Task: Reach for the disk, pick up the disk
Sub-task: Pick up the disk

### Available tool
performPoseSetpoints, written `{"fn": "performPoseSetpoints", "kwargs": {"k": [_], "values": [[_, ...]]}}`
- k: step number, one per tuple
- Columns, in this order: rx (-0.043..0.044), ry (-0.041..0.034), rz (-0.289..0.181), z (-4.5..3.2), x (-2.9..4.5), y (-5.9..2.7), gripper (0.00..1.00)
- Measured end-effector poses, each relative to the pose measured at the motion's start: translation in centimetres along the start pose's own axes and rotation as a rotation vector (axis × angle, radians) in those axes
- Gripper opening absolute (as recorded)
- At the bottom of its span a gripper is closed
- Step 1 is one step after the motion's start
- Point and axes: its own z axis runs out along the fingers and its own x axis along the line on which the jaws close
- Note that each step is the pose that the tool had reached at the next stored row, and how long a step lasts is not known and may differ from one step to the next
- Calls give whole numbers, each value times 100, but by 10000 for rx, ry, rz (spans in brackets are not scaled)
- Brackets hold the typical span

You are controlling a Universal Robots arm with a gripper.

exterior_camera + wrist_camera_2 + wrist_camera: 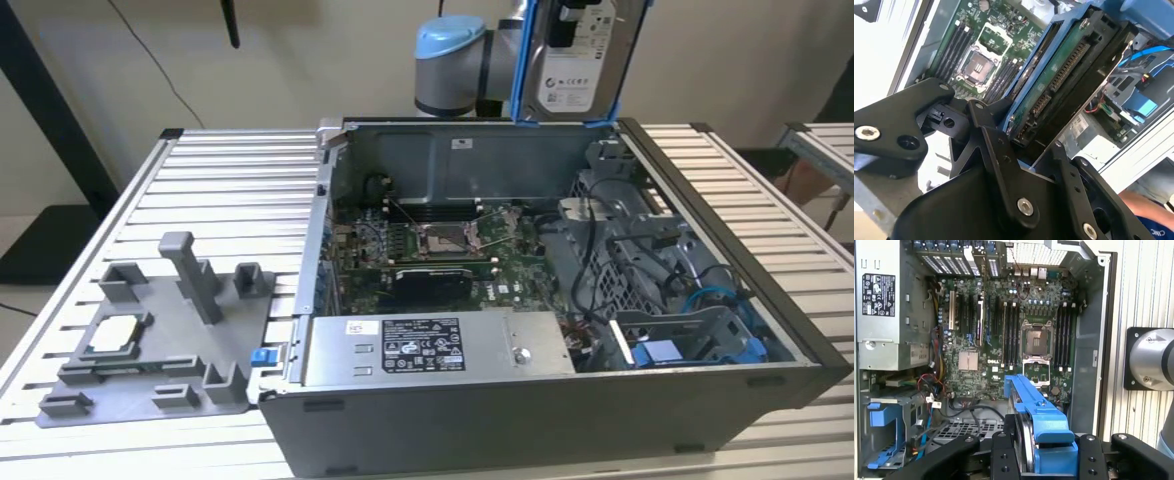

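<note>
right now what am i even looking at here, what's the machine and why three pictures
It is one robot arm working over an open computer case on a slatted metal table. The exterior view is from a camera off the arm; both wrist views come from cameras riding on it, looking down into the case at the motherboard. The gripper is shut on the disk, a silver drive in a blue bracket, lifted above the case. A grey plastic fixture lies on the table beside the case.

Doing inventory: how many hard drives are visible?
1. The disk is held upright between the gripper's fingers above the open computer case's far wall. Others may be hidden in its drive bays.
</note>
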Motion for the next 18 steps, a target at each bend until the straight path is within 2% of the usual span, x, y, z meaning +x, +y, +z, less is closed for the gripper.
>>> {"fn": "performPoseSetpoints", "kwargs": {"k": [18], "values": [[0,0,0,-1,5,-318,0]]}}
